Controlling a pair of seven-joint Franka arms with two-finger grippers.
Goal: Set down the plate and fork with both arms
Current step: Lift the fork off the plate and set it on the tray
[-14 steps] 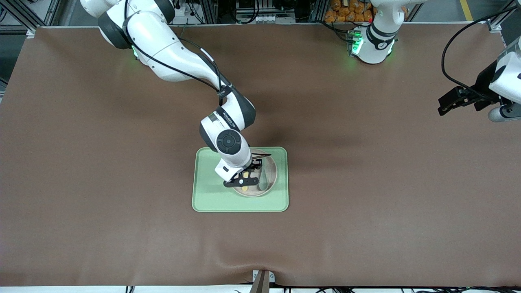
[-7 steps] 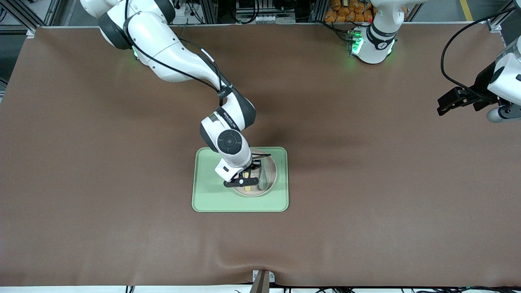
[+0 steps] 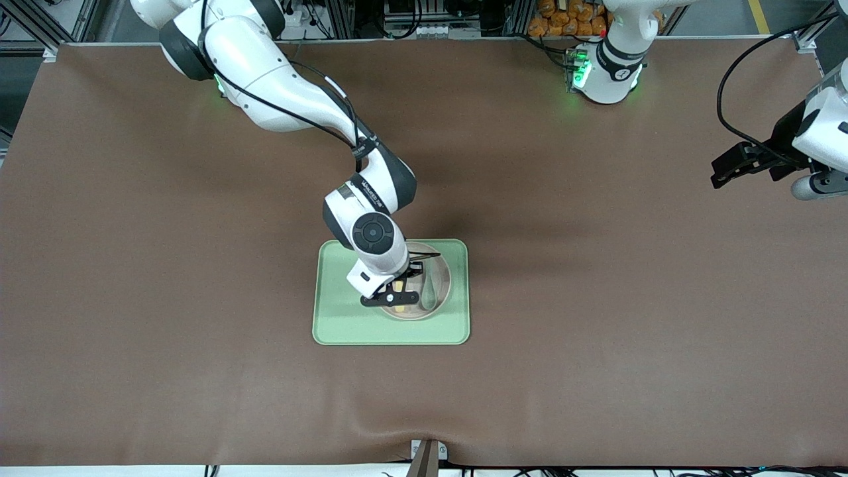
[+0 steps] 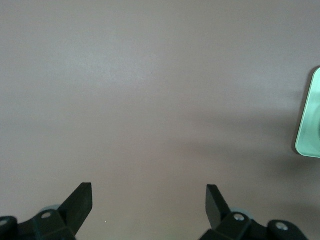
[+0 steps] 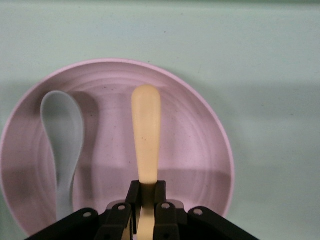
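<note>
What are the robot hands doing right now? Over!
Right gripper shut on fork, over plate on tray. Left gripper open, waiting over bare table. Spoon lies in plate beside fork.

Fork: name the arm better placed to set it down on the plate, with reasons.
The right arm. The right gripper is shut on the fork directly over the plate, beside the spoon. The left gripper waits open over bare table at its own end.
</note>
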